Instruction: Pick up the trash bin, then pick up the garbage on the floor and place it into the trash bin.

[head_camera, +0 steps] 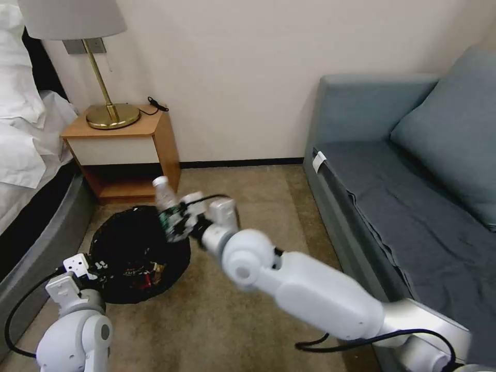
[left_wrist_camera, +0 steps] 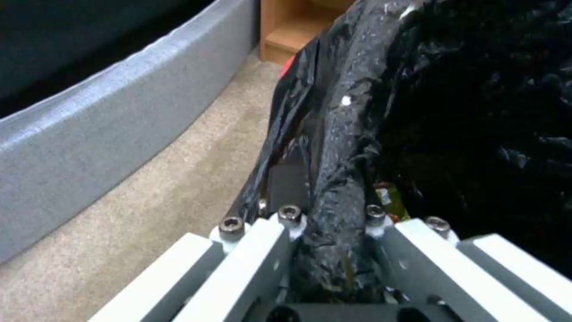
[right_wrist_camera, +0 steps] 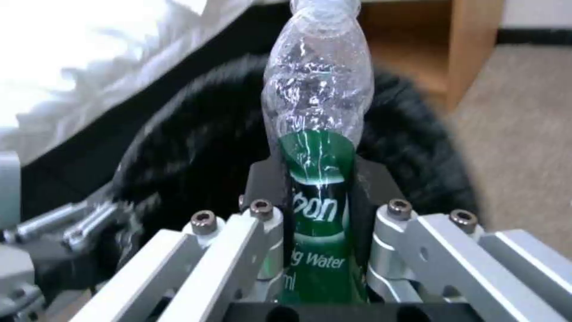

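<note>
Left gripper (head_camera: 95, 268) clamped on trash bin (head_camera: 129, 232) rim, bottle (head_camera: 166, 201) above

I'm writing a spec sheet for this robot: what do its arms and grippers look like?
Both arms are glossy white with rounded, ball-like joints; the right arm has a silver-grey segment near the shoulder. Black cables loop along each arm. The left gripper and right gripper have pale silver-white slatted metal linkages fastened with dark hex-socket bolts, and black fingers.

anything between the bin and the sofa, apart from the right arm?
Bare carpet between the trash bin and the sofa, seen in the head view. Above it, the right end effector holds the bottle.
</note>
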You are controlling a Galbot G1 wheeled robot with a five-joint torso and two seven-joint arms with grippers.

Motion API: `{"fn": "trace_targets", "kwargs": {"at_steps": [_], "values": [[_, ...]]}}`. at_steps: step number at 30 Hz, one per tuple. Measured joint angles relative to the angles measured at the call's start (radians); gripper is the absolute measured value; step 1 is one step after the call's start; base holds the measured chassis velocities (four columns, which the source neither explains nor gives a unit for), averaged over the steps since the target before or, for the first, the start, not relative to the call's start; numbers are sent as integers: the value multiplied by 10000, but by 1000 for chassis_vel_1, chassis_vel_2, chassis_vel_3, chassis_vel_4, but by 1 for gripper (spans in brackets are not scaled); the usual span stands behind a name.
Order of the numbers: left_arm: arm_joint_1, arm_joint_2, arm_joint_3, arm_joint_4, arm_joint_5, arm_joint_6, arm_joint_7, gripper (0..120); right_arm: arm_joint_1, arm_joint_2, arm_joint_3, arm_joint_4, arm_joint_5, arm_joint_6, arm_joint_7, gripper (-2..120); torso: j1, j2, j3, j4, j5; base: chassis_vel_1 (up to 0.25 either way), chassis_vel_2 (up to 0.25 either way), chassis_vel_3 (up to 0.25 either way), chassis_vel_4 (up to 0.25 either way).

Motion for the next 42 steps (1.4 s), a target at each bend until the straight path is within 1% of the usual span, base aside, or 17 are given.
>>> {"fn": "trace_targets", "kwargs": {"at_steps": [6, 10, 12, 16, 19, 20, 22, 24, 27, 28, 30, 32, 33, 34, 37, 38, 42], "values": [[31, -72, 74, -82, 85, 3, 0, 2, -26, 230, -461, -373, -142, -105, 13, 16, 0, 0, 0, -2, 0, 0, 0, 0, 0], [25, -117, 123, -88, 138, 4, 3, 2, -92, 277, -550, -388, -223, -145, -3, 26, 0, 0, 0, -2, 0, 0, 0, 0, 0], [7, -164, 182, -86, 188, 4, 4, 2, -128, 311, -580, -409, -299, -146, -10, 38, 0, 0, 0, -2, 1, 0, 0, 0, 0], [3, -215, 239, -81, 234, 4, 8, 2, -143, 302, -581, -409, -414, -146, -41, 48, 0, 0, 0, -2, 2, 0, 0, 0, 0], [34, -260, 306, -80, 256, 4, 8, 2, -143, 219, -510, -384, -510, -146, -109, 62, 0, 0, 0, -2, 2, 0, 0, 0, 0], [34, -260, 306, -80, 256, 4, 8, 2, -143, 219, -510, -384, -510, -146, -109, 62, 0, 0, 0, -2, 2, 0, 0, 0, 0], [43, -273, 336, -82, 255, 5, 6, 2, -144, 175, -460, -332, -574, -144, -154, 74, 0, 0, 0, -3, 2, 0, 0, 0, 0], [44, -274, 341, -84, 254, 5, 4, 2, -143, 158, -445, -306, -590, -144, -162, 78, 0, 0, 0, -2, 2, 0, 0, 0, 0], [48, -274, 365, -111, 69, 52, -111, 2, -159, 101, -345, -250, -774, -117, -192, 92, 0, 0, 0, -3, 2, 0, 0, 0, 0], [48, -274, 365, -111, 69, 52, -111, 2, -159, 101, -345, -250, -774, -117, -192, 92, 0, 0, 0, -3, 2, 0, 0, 0, 0], [80, -258, 367, -114, -422, 199, -495, 2, -165, 10, -136, -80, -842, -96, -209, 99, 0, 0, 0, -2, 2, 0, 0, 0, 0], [103, -211, 352, -117, -1062, 352, -971, 2, -140, -85, 21, 124, -859, -90, -234, 99, 0, 0, 0, -1, 3, 0, 0, 0, 0], [103, -211, 352, -117, -1062, 352, -971, 2, -140, -85, 21, 124, -859, -90, -234, 99, 0, 0, 0, -1, 3, 0, 0, 0, 0], [102, -184, 350, -117, -1412, 420, -1213, 2, -122, -141, 86, 213, -868, -87, -240, 100, 0, 0, 0, -2, 2, 0, 0, 0, 0], [41, -85, 315, 38, -3261, 721, -2274, 2, -94, -374, 338, 510, -977, -55, -278, 100, 0, 0, 0, -4, 2, 0, 0, 0, 0], [41, -85, 315, 38, -3261, 721, -2274, 2, -94, -374, 338, 510, -977, -55, -278, 100, 0, 0, 0, -4, 2, 0, 0, 0, 0], [70, -84, 253, 338, -4647, 858, -3132, 2, -212, -525, 565, 638, -1114, -1, -315, 100, 0, 0, 0, -3, 3, 0, 0, 0, 0]]}}
